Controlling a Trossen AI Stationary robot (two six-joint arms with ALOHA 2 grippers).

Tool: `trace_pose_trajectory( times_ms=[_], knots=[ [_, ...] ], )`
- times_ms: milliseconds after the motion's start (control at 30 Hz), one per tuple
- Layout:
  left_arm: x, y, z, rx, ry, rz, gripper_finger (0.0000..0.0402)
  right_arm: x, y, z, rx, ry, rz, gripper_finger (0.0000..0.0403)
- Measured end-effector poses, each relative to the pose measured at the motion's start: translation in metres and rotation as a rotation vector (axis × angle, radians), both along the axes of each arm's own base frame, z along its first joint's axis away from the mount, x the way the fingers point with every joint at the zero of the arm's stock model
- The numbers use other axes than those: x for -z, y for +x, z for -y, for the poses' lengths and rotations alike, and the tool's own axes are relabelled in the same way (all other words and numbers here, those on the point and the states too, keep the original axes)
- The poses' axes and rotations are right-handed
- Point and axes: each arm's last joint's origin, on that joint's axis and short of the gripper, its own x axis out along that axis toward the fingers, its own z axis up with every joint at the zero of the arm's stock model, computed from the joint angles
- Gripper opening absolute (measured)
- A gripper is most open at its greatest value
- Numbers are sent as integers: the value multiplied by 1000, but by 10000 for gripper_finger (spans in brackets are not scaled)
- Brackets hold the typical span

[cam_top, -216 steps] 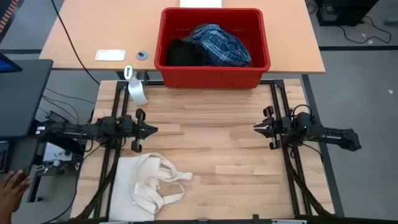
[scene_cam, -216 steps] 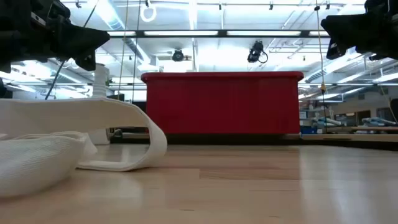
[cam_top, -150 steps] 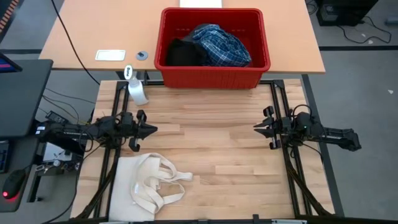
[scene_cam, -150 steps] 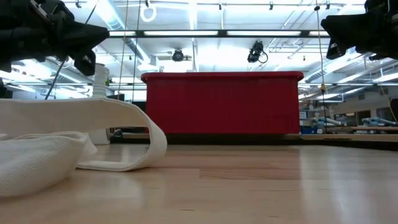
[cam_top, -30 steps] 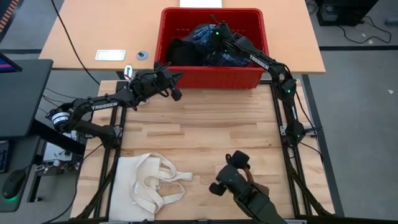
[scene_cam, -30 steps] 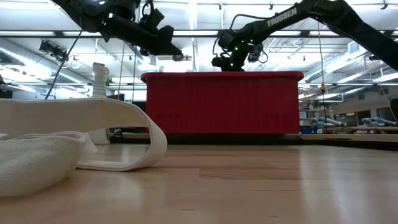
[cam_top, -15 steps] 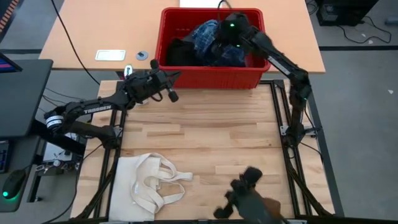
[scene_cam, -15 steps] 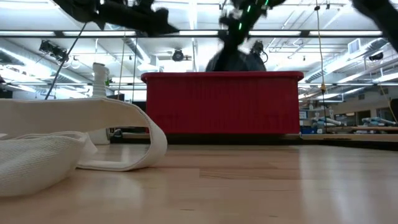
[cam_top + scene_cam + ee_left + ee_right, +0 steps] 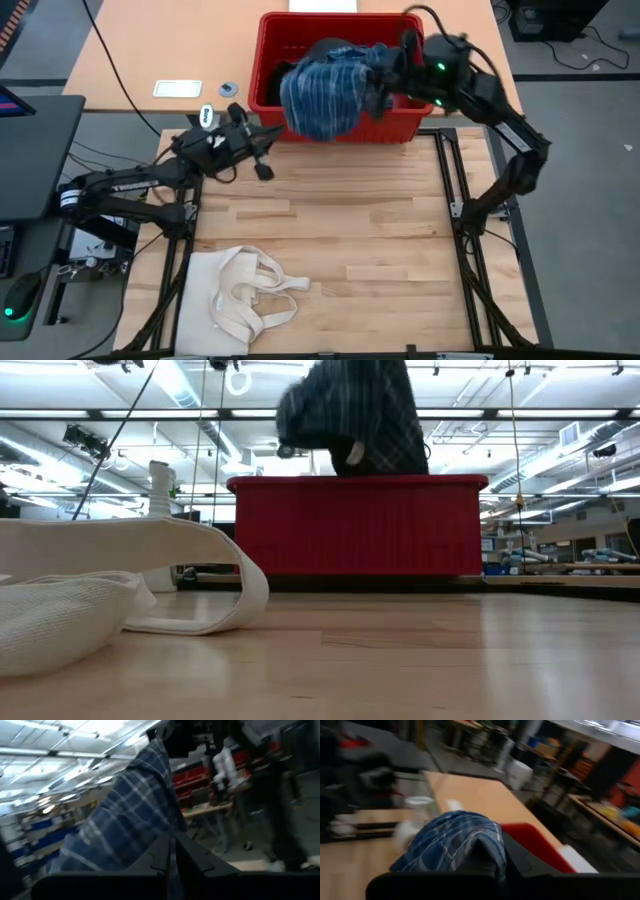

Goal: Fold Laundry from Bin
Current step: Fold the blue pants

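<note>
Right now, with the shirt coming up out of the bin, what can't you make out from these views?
- Right gripper: tips hidden by the blue plaid shirt in the high view.
- What remains inside the bin: the lifted shirt covers it from above; the red wall blocks the low view.
- Left gripper: cut off the top edge in the low view.
- Shirt's outline: motion-blurred in every view.

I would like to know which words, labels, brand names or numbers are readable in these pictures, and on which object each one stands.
No text can be read with certainty.
Left arm: pale lettering along the link, too blurred to read.
White card on the far table: no legible print.
Spray bottle: label too small to read.
Blue plaid shirt, red bin, tote bag: no text visible.
</note>
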Motion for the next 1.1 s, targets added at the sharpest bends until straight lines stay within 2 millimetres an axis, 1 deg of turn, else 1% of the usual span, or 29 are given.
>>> trace_pose_trajectory(
  times_ms=[100, 200, 467, 567, 633, 733, 833, 900, 1100],
  knots=[
    [-7, -10, 18, 75, 4, 16, 34, -7, -6, -31, -95, 27, 33, 10],
    [-12, -21, 33, 145, -8, 21, 34, -10, -10, -58, -181, 72, 48, 10],
    [-18, -44, 61, 286, -18, 5, 34, -9, -7, -125, -381, 170, 58, 10],
    [-19, -51, 68, 334, -19, 6, 34, -6, -5, -148, -372, 158, 48, 10],
    [-16, -54, 74, 374, -9, -41, 34, -2, -4, -162, -342, 145, 36, 10],
    [0, -51, 86, 455, 101, -225, 34, -2, -7, -177, -289, 123, 42, 10],
    [22, -39, 97, 482, 211, -428, 34, -3, -11, -185, -222, 106, 63, 10],
    [35, -29, 103, 438, 287, -537, 34, -4, -13, -187, -187, 104, 76, 10],
    [57, -4, 123, 185, 611, -727, 34, -4, -12, -186, -150, 144, 102, 10]
  ],
)
